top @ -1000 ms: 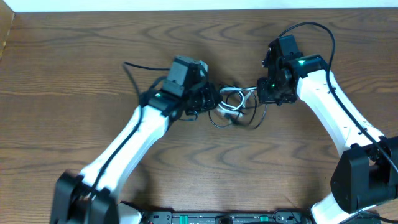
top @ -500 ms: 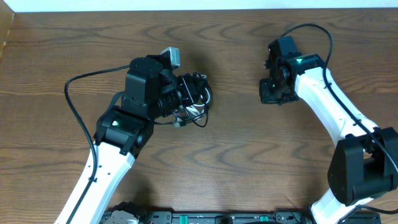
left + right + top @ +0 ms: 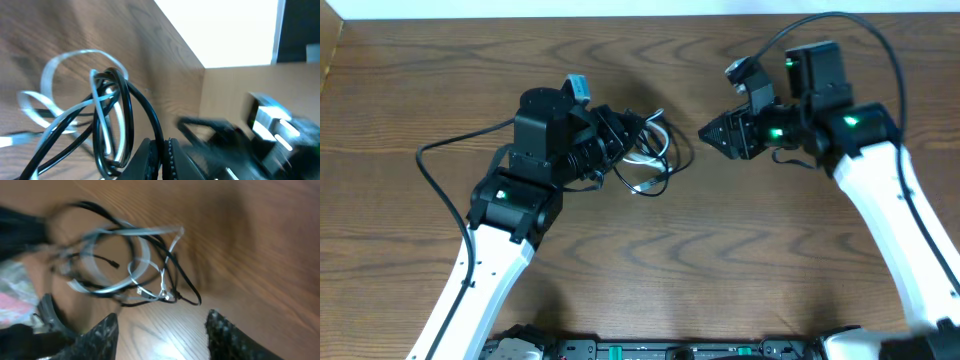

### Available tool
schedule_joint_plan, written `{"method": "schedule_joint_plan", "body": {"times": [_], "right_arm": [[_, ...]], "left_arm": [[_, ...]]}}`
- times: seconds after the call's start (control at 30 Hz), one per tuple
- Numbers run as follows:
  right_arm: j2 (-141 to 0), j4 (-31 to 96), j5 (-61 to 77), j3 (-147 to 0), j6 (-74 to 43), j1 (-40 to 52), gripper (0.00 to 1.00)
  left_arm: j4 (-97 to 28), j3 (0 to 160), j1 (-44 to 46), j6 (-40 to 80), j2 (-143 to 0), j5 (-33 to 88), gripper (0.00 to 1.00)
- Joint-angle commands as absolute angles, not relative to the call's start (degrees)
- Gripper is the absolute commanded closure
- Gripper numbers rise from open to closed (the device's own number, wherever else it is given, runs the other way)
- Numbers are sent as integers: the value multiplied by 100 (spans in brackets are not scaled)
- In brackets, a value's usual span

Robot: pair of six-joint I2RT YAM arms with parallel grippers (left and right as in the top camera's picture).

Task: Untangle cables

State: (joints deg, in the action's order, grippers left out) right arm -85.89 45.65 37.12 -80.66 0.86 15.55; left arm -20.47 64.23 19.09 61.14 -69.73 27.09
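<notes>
Black and white cables [image 3: 648,162] sit tangled, pinched in the clenched left gripper [image 3: 618,142]; the right gripper [image 3: 706,130] (jaws parted, empty) faces the cables from their far side, loose loops trailing toward it.

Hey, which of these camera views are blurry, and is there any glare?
Overhead view: mostly sharp, right arm blurred, evenly lit. Left wrist view: thin black cable and thin white cable readable, right side smeared, white background blown out. Right wrist view: everything soft, with glare on the brown wooden table.
</notes>
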Motion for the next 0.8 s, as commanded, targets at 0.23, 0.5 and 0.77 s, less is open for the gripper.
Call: {"method": "schedule_joint_plan", "body": {"times": [0.23, 0.5, 0.77], "right_arm": [[-8606, 4436, 4154, -8088, 75, 2014, 46], [-8667, 4099, 4040, -8086, 69, 2143, 48], [-8899, 3813, 3774, -8086, -152, 2196, 53]], "left_arm": [[-836, 6445, 1826, 7655, -7592, 3966, 92], [-561, 6445, 1828, 8162, -7634, 4014, 92], [-499, 6445, 1828, 8425, -7634, 4032, 93]]}}
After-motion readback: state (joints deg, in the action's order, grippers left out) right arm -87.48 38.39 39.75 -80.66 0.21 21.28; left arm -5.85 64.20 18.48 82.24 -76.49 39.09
